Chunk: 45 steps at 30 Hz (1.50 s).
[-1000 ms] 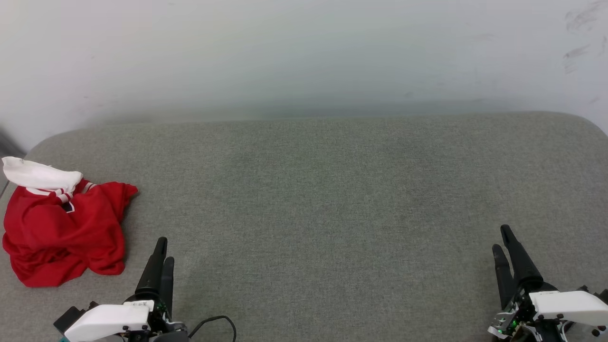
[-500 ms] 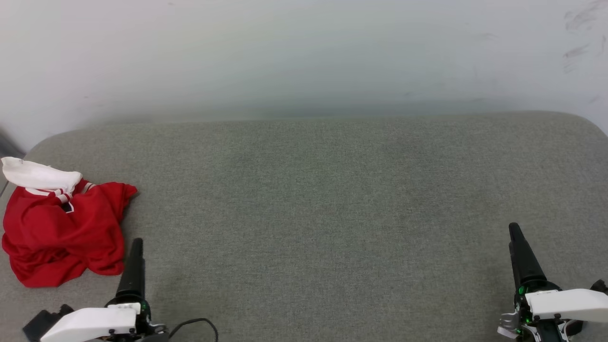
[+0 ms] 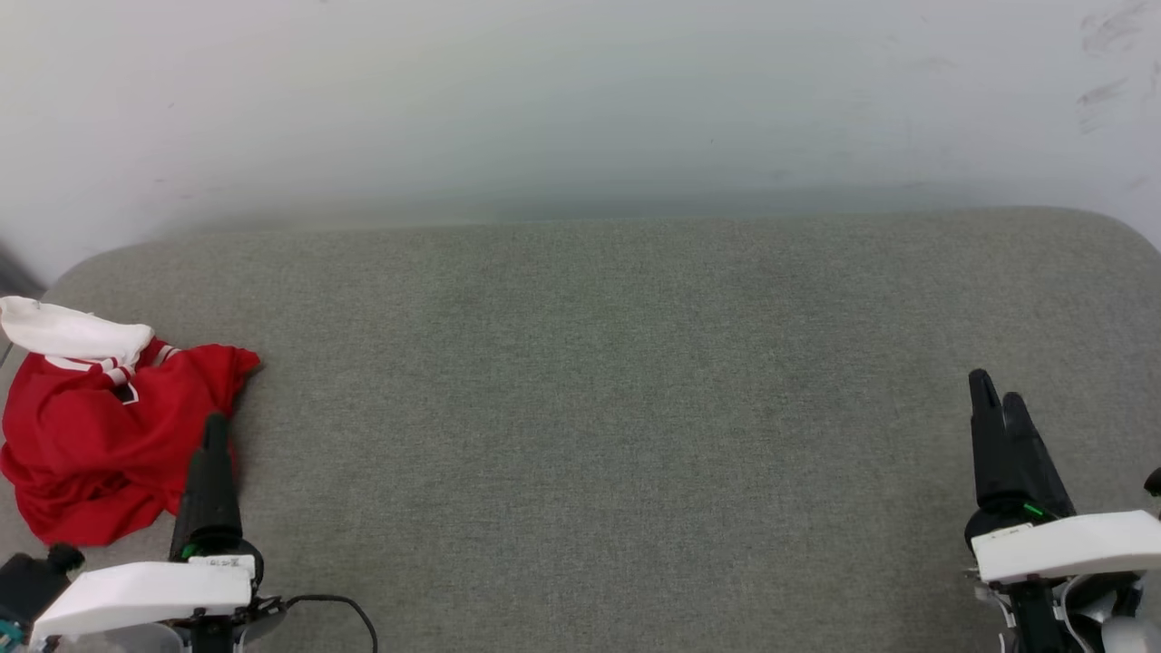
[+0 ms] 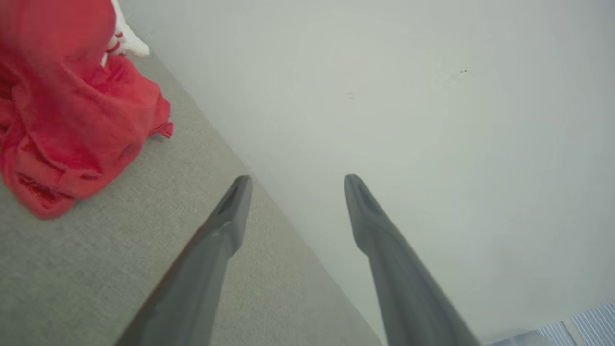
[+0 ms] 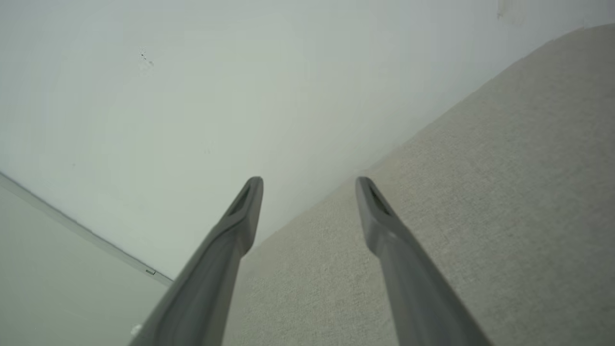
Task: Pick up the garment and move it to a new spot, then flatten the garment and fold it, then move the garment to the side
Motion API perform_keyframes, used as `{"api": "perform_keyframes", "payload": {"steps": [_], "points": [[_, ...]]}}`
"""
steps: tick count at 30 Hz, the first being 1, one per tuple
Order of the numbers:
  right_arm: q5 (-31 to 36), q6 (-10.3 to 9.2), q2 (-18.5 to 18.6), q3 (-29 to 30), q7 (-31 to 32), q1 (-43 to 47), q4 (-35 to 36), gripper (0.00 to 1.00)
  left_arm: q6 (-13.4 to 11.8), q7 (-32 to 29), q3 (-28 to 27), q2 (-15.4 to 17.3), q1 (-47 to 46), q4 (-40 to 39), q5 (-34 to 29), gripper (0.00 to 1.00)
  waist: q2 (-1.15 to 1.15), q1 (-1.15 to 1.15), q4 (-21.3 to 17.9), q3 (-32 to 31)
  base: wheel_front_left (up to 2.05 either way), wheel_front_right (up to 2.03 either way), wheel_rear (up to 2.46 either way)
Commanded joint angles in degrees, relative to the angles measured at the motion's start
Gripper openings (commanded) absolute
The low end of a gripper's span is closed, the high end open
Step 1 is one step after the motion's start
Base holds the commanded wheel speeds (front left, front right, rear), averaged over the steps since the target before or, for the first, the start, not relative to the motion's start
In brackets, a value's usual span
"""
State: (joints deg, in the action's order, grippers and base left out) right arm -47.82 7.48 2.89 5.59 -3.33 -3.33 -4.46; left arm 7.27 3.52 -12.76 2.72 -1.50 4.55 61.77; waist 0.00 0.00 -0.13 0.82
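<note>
At far-left edge of grey fabric surface [image 3: 599, 381], garment [image 3: 86, 444] lies crumpled; centre and right give ample room, wall [image 3: 580, 100] behind. Left gripper [image 3: 216, 428] wide open, holds nothing, tips by garment's right edge, contact unclear. Right gripper [image 3: 995, 388] wide open, holds nothing, low at right, pointing fwd.

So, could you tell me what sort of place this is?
Probably an indoor test space: a grey fabric-covered padded surface against a plain white wall, with a crumpled red garment lying at its left end.
</note>
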Motion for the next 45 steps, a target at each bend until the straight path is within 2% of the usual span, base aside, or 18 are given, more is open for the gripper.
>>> {"api": "perform_keyframes", "payload": {"steps": [1,7,13,18,26,36,41,45], "points": [[2.29,0.01,0.03,-0.22,-0.50,-1.34,1.53,1.00,-0.23,0.41,0.33,0.14,-0.47,-1.73,-1.91,1.00,0.00,0.00,0.00,0.02,0.00,0.00,0.00],[11.88,0.02,0.02,-1.75,-1.63,-1.46,4.54,1.00,-2.73,1.52,3.94,0.15,0.59,-6.17,-10.09,1.00,0.00,0.00,-0.03,0.17,0.00,0.00,0.00],[19.77,0.02,0.02,-3.07,-2.73,-1.35,6.38,1.00,-3.38,2.60,7.98,0.16,1.57,-8.86,-18.93,1.00,0.00,0.00,-0.12,0.27,0.00,0.00,0.00],[24.79,0.02,0.01,-3.71,-3.56,-1.09,7.10,1.00,-3.33,3.48,10.06,0.17,2.13,-10.39,-22.55,1.00,0.00,0.00,-0.20,0.36,0.00,0.00,0.00],[32.53,0.01,0.01,-4.58,-4.86,-0.77,8.01,1.00,-4.32,4.76,13.19,0.40,2.59,-12.12,-33.05,1.00,0.00,0.00,-0.29,0.61,0.00,0.00,0.00],[41.15,0.01,-0.01,-4.33,-6.39,0.13,7.05,1.00,-9.85,6.19,20.49,4.38,3.20,-12.41,-41.67,1.00,0.00,0.00,-0.36,0.59,0.00,0.00,0.00],[44.52,0.01,-0.01,-3.99,-6.98,0.47,6.19,1.00,-13.85,6.94,24.24,6.48,3.00,-11.16,-44.47,1.00,0.00,0.00,-0.40,0.56,0.00,0.00,0.00],[46.91,0.01,-0.01,-3.94,-7.54,0.45,5.92,1.00,-15.92,7.43,26.56,7.70,3.09,-10.09,-45.54,1.00,0.00,0.00,-0.47,0.58,0.00,0.00,0.00]]}}
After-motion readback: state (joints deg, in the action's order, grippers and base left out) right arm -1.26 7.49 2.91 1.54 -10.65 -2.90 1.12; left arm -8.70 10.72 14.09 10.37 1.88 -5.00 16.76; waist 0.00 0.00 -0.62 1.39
